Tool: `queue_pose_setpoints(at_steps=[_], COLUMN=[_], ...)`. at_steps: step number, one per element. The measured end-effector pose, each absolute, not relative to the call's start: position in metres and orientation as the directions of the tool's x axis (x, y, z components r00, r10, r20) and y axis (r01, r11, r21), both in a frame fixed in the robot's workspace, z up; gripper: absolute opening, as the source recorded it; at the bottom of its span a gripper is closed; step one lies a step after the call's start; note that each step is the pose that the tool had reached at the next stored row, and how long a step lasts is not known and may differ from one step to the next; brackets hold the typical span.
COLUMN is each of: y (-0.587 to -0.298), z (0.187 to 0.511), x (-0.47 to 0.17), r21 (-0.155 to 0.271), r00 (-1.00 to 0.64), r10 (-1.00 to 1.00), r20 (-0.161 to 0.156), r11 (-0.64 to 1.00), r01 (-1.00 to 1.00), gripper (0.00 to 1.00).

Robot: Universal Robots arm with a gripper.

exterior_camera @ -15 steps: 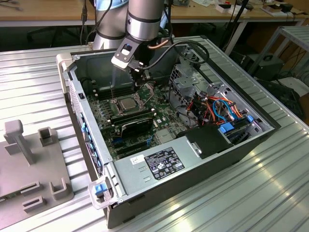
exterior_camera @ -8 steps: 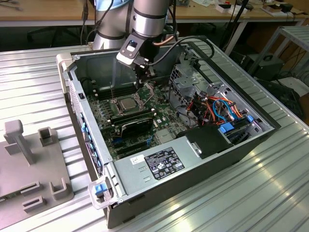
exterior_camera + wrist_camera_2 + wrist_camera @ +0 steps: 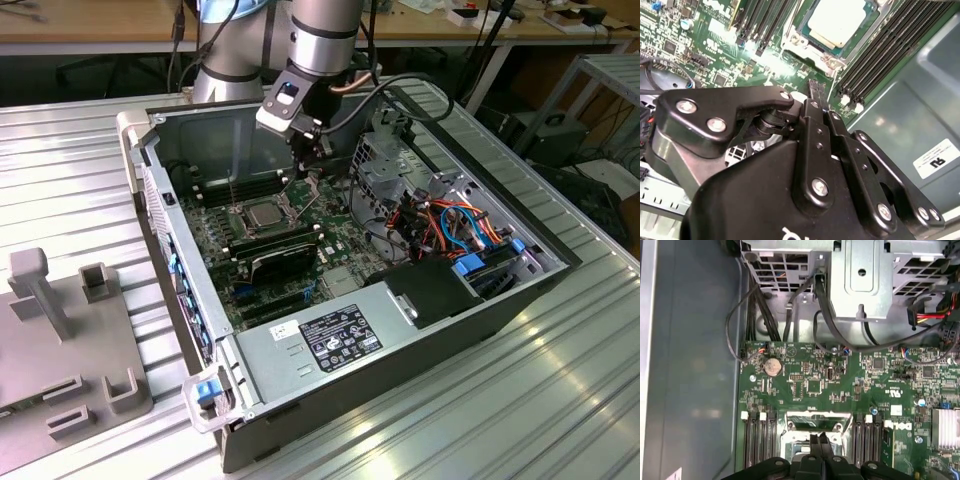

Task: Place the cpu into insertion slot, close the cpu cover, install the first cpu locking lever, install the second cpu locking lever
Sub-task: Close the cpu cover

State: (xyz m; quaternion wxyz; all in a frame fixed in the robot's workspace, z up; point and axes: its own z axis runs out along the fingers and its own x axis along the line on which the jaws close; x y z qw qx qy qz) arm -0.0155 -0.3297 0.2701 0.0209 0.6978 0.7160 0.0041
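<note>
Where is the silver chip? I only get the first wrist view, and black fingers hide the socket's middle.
Observer: In the second wrist view the cpu lies flat in the insertion slot, silver top up.
Operator: Are the fingers touching it?
Observer: No; there the gripper is shut, its tip beside the socket, off the chip.
Operator: Anything sticking up?
Observer: In the exterior view a thin lever stands upright beside the socket.

An open computer case (image 3: 420, 390) sits beside a grey fixture (image 3: 60, 360).
</note>
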Motion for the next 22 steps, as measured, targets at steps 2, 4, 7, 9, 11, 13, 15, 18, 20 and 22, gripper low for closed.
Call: queue_pose_setpoints(at_steps=[2, 4, 7, 9, 11, 13, 15, 18, 20, 22], y=[-0.33, -0.329, -0.329, -0.329, -0.329, -0.329, -0.329, -0.329, -0.329, -0.329], z=[0.271, 0.272, 0.274, 0.274, 0.274, 0.274, 0.274, 0.272, 0.266, 0.261], x=[-0.014, -0.013, -0.006, 0.0, 0.008, 0.015, 0.023, 0.026, 0.027, 0.027], r21=[0.035, 0.035, 0.035, 0.035, 0.035, 0.035, 0.035, 0.035, 0.035, 0.035], r00=[-0.025, -0.025, -0.025, -0.025, -0.025, -0.025, -0.025, -0.025, -0.025, -0.025], r10=[0.999, 0.999, 0.999, 0.999, 0.999, 0.999, 0.999, 0.999, 0.999, 0.999], r20=[-0.024, -0.024, -0.024, -0.024, -0.024, -0.024, -0.024, -0.024, -0.024, -0.024], r11=[0.026, 0.026, 0.026, 0.026, 0.026, 0.026, 0.026, 0.026, 0.026, 0.026], r01=[0.999, 0.999, 0.999, 0.999, 0.999, 0.999, 0.999, 0.999, 0.999, 0.999], gripper=[0.11, 0.11, 0.11, 0.11, 0.11, 0.11, 0.11, 0.11, 0.11, 0.11])
